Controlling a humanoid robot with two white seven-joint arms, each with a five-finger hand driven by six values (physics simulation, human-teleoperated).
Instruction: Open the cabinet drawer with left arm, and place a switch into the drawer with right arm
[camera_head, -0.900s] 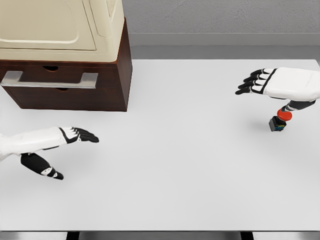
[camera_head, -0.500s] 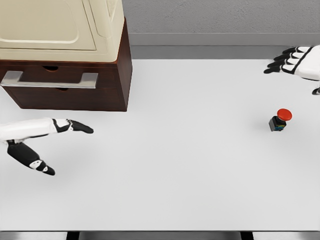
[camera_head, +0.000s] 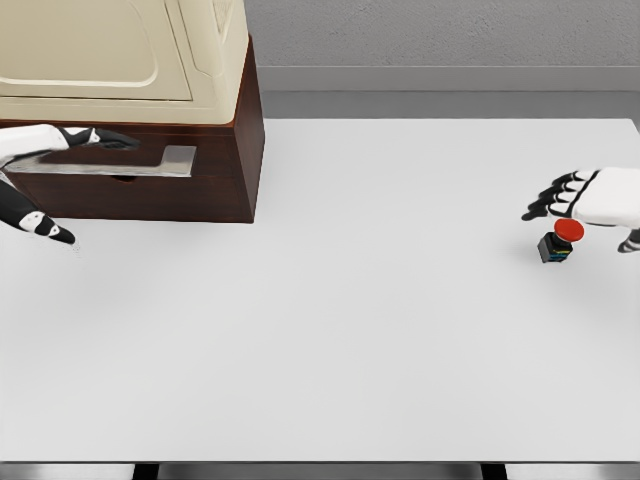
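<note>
switch (camera_head: 556, 241): a small dark block with a round red button cap on top; faint specks of blue and yellow show on its side. it stands upright on the white table (camera_head: 380, 330) near the right edge, well apart from the cabinet.
writing: none that can be read on the switch, the cabinet or the appliance; the coloured specks on the switch are too small to make out.
cabinet (camera_head: 215, 175): dark brown wood, at the far left of the table, with a pale cream appliance (camera_head: 130, 60) sitting on top of it.
drawer (camera_head: 120, 150): shut, its front flush with the cabinet face; a long flat grey handle (camera_head: 150, 160) runs across it, and a small half-round notch shows just below the bar.
left hand (camera_head: 50, 160): comes in at the left edge, its black fingers (camera_head: 100, 137) stretched flat and lying over the left part of the handle; the thumb hangs lower, spread well away from them. whether the fingers touch the bar cannot be told. the hand grips nothing.
right hand (camera_head: 585, 200): comes in from the right edge and hovers just above and beside the red cap, palm down, black fingers (camera_head: 545, 200) spread and pointing left. it holds nothing; the switch stands free beneath it.
</note>
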